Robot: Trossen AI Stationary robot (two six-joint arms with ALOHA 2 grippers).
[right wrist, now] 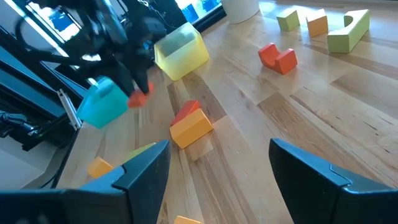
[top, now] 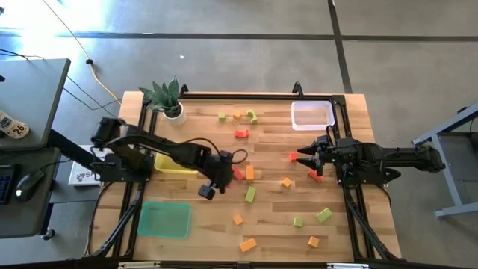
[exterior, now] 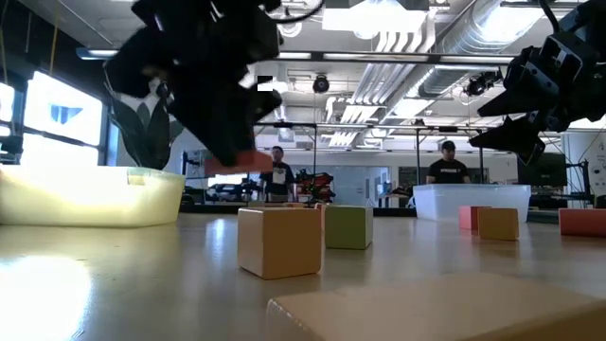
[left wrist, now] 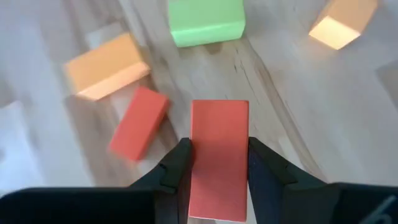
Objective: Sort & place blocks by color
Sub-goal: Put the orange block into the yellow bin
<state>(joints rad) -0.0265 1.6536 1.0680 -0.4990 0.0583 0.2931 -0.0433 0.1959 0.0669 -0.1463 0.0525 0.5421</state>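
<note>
We judge the sorting barely begun: about fifteen blocks (top: 249,194) lie scattered from twelve o'clock through table centre to six o'clock. Our left gripper (top: 224,170) is clamped on a red brick (left wrist: 217,155), lifted near centre. Our right gripper (top: 308,162), fingers apart, waits at three o'clock.

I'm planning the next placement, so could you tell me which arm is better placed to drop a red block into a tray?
The left. Its gripper is shut on a red block, close to the yellow tray. The right gripper is open, holding nothing.
</note>
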